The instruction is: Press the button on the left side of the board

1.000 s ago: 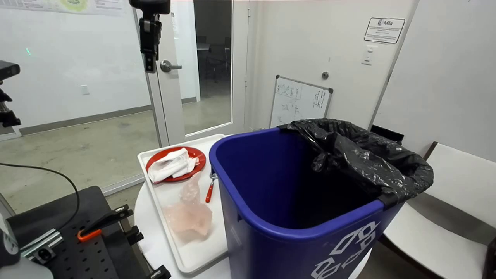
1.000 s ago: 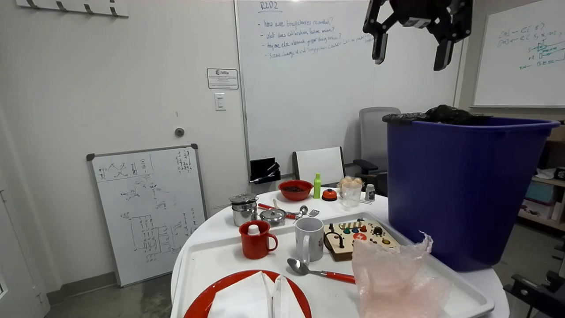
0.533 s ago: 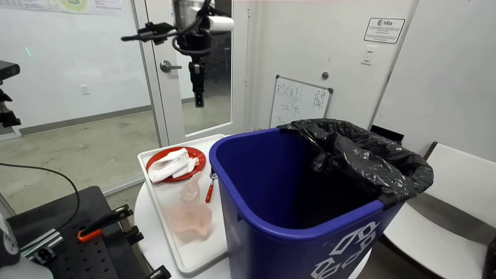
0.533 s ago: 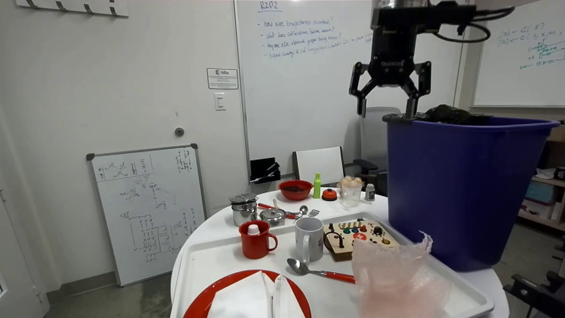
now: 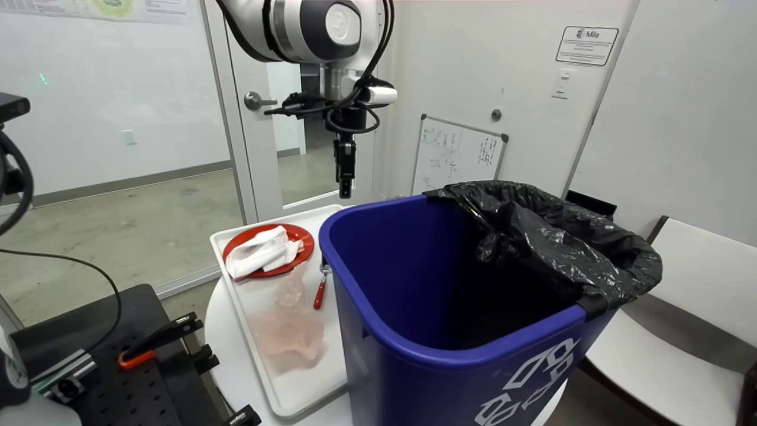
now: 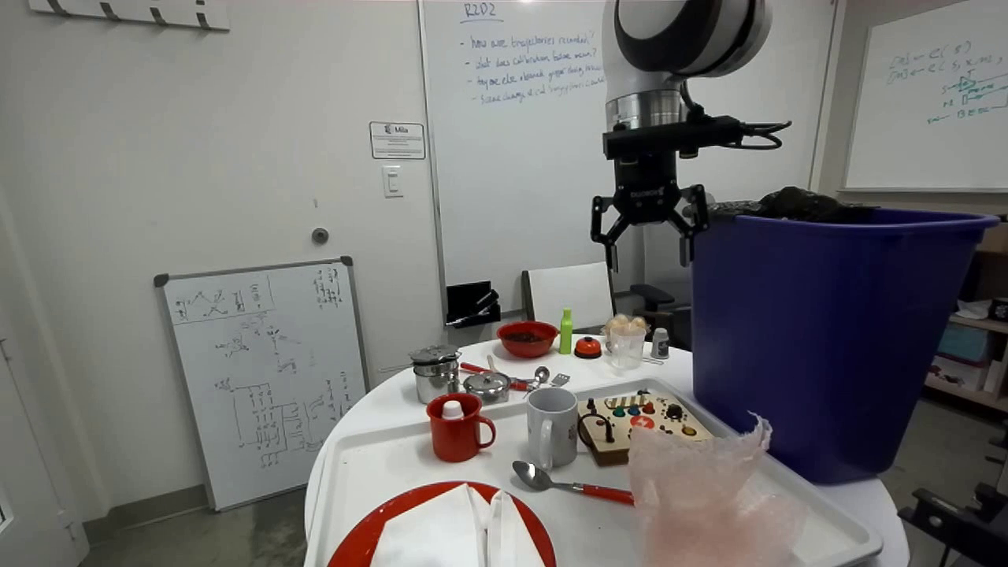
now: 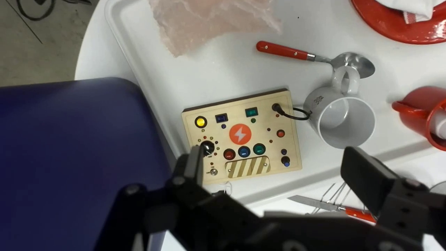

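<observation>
Gripper (image 6: pixel 649 264) wide apart, nothing held, hanging right of centre in an exterior view; board (image 7: pixel 244 136) sits mid-frame in the wrist view, yellow button (image 7: pixel 200 122) at its upper left, one finger (image 7: pixel 190 167) covering its lower-left corner. Same view: mug (image 7: pixel 339 115) just right of the board, spoon (image 7: pixel 310 56) upper right, red cup (image 7: pixel 427 103) far right. Blue bin (image 5: pixel 384 378) hides the board in an exterior view; pink wrap (image 6: pixel 693 504) overlaps the board's near side in an exterior view.
</observation>
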### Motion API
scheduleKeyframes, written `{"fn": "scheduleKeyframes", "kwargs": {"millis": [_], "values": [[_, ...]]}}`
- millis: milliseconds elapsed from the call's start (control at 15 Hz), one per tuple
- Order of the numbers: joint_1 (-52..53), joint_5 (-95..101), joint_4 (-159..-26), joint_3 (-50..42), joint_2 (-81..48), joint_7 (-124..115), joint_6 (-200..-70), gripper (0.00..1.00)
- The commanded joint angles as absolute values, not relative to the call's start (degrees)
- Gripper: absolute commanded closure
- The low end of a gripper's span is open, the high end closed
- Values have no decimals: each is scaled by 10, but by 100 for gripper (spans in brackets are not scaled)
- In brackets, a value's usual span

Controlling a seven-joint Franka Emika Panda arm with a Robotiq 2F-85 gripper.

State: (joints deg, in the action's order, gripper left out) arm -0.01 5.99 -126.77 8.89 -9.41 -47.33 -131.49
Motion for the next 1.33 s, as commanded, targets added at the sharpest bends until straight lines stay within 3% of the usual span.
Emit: {"fn": "scheduleKeyframes", "kwargs": {"millis": [0,667,733,867,1267], "values": [[28,54,-1269,60,-92,-469,-1314,0],[29,39,-1245,49,-129,-237,-1342,0],[29,43,-1239,44,-138,-223,-1346,25],[30,44,-1227,36,-157,-204,-1357,33],[50,70,-1162,9,-230,-203,-1388,80]]}}
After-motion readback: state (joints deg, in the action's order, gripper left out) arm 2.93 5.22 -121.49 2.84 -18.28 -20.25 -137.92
